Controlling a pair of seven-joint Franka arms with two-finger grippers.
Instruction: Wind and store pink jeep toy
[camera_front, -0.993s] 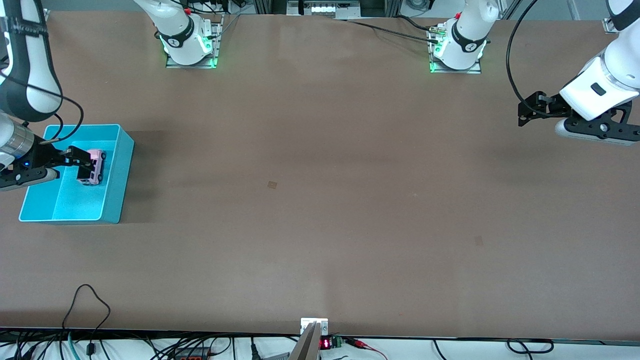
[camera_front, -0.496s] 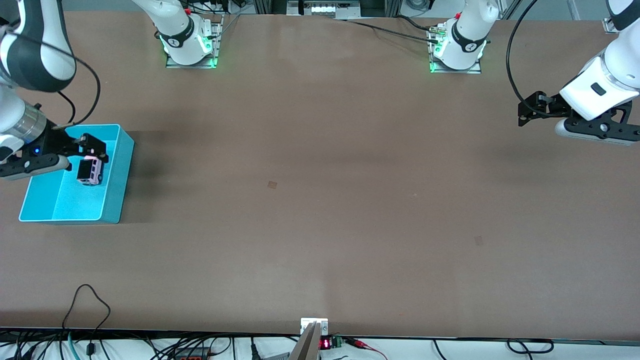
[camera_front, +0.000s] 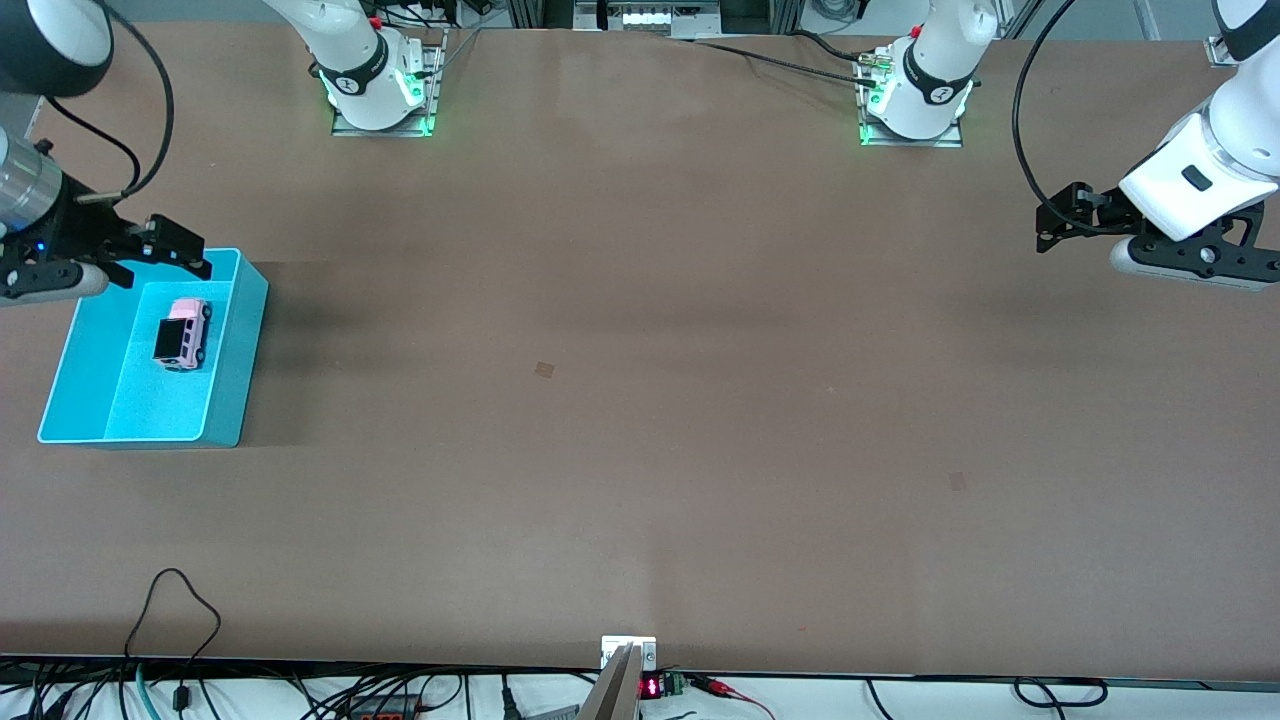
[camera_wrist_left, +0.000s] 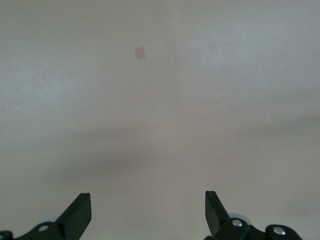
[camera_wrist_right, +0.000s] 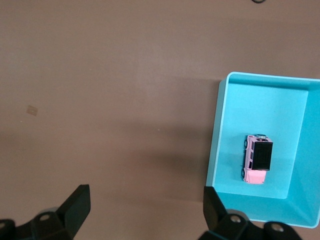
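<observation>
The pink jeep toy (camera_front: 182, 333) is seen upright on its wheels inside the turquoise bin (camera_front: 232, 375) at the right arm's end of the table, its long axis running toward the front camera. The right gripper (camera_front: 165, 250), jaws spread and empty, is raised over the bin's rim. The left gripper (camera_front: 1062, 215) waits, jaws parted.

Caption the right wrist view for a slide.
Pink jeep toy sits in the turquoise bin, open right gripper above.
</observation>
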